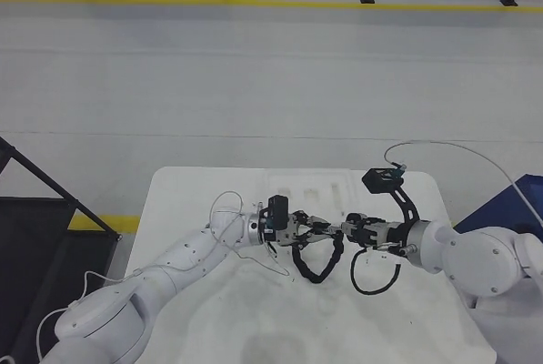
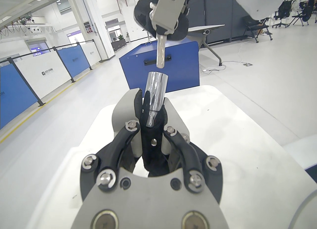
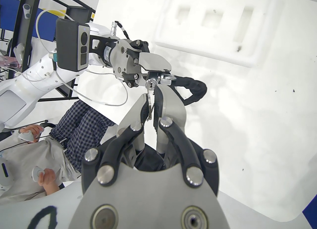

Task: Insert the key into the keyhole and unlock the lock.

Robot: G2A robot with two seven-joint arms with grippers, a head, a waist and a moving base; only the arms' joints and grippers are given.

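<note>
While the left hand point(image 2: 152, 105) is clamped on the chrome barrel of the lock point(image 2: 155, 93), holding it up off the bench point(image 3: 247, 121), the right hand point(image 3: 152, 101) is pinched shut on the key point(image 2: 160, 53) and holds it just off the barrel's open end. The blade points roughly along the barrel. In the left wrist view a slim gap shows between its tip and the end face, so the key is not in yet. The lock's black cable point(image 3: 195, 89) curls out from the barrel in a loop. A white foam tray point(image 3: 223, 44) lies on the bench well beyond the lock.

The step in hand, as I judge it, is the last line-up before insertion. The next move calls for a short, straight push of the key along the barrel into the keyhole, with the blade matched to the slot. I cannot tell whether it is matched. Any tilt would likely catch the tip on the rim. Once the key is seated, the right hand must turn it while the left hand resists the twist.
</note>
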